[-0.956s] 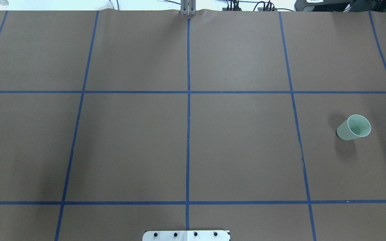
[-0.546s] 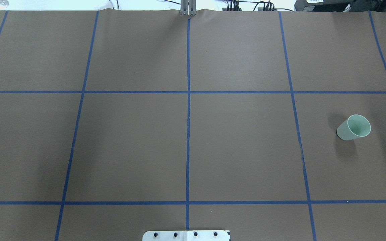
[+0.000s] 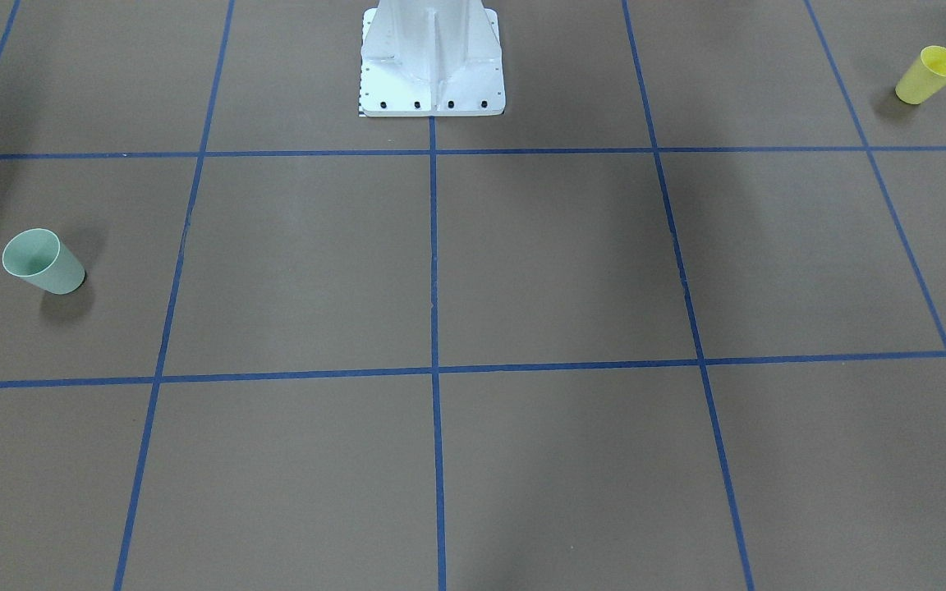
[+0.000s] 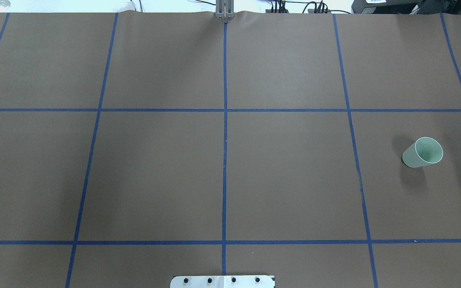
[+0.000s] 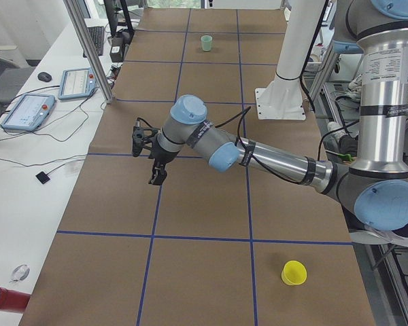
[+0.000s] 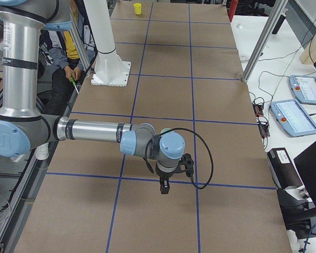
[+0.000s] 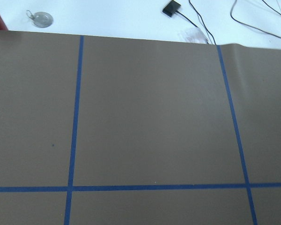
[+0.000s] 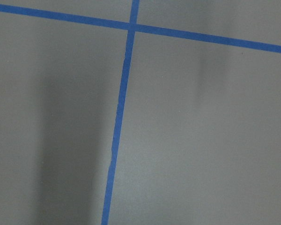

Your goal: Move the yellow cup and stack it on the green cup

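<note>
L gripper (image 5: 157,174) & R gripper (image 6: 164,187) above counter (image 4: 154,168), both open; yellow cup (image 5: 294,273) well apart from L gripper, green cup (image 4: 422,152) apart from R gripper.

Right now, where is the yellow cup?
The yellow cup stands upright at the front-facing view's top right, on the robot's left end of the table, far from the green cup.

From behind the robot we look forward and down on the counter (image 4: 154,168); from across it we face the base (image 3: 432,57). Both share the green cup (image 4: 421,153). Two end cameras look along the counter from high up, the left arm (image 5: 279,161) near in one, the right arm (image 6: 89,130) in the other. The wrist cameras sit close over tape lines (image 7: 76,117), seemingly angled downward.
</note>
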Motion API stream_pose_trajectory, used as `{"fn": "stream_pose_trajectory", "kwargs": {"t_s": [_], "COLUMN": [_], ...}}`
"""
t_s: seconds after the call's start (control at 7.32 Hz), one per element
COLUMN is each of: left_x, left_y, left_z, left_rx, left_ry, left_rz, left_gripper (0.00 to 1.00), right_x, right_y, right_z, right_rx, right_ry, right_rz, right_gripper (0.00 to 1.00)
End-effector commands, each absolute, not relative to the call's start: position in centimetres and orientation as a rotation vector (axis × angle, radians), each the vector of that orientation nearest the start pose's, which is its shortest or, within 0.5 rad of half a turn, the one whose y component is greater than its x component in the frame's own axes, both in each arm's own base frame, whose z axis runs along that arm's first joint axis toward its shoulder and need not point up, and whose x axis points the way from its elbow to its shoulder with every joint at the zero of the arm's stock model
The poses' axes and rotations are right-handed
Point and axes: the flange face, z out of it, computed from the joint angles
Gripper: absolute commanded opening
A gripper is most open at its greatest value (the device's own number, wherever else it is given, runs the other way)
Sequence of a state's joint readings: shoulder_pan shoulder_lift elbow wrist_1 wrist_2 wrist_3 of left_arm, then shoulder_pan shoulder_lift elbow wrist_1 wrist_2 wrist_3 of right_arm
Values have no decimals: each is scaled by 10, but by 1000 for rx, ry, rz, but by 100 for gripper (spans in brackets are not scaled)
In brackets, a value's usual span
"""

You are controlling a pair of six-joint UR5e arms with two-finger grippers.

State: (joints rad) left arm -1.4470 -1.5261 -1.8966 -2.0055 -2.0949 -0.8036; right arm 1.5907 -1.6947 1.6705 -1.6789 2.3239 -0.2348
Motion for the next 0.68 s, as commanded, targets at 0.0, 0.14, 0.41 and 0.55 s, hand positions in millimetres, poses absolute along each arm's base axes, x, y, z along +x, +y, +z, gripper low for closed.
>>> {"fn": "stream_pose_trajectory", "kwargs": {"t_s": [0.0, 0.14, 0.41, 0.55], "left_x": [35, 60, 102, 120], "left_y": [-506, -503, -488, -473], "left_z": [494, 504, 530, 547], "left_rx": [390, 363, 294, 245], "left_ry": [501, 347, 66, -51], "left_rz": [-702, -793, -1001, -1101], "left_gripper": [100, 100, 100, 100], "right_x": [74, 74, 74, 73], "right_y": [-427, -427, -428, -428], "right_z": [680, 679, 677, 677], "right_rx": [-31, -29, -26, -27], "right_ry": [-763, -763, -764, -764], "right_rz": [-154, -155, -156, -157], "right_gripper": [100, 100, 100, 100]}}
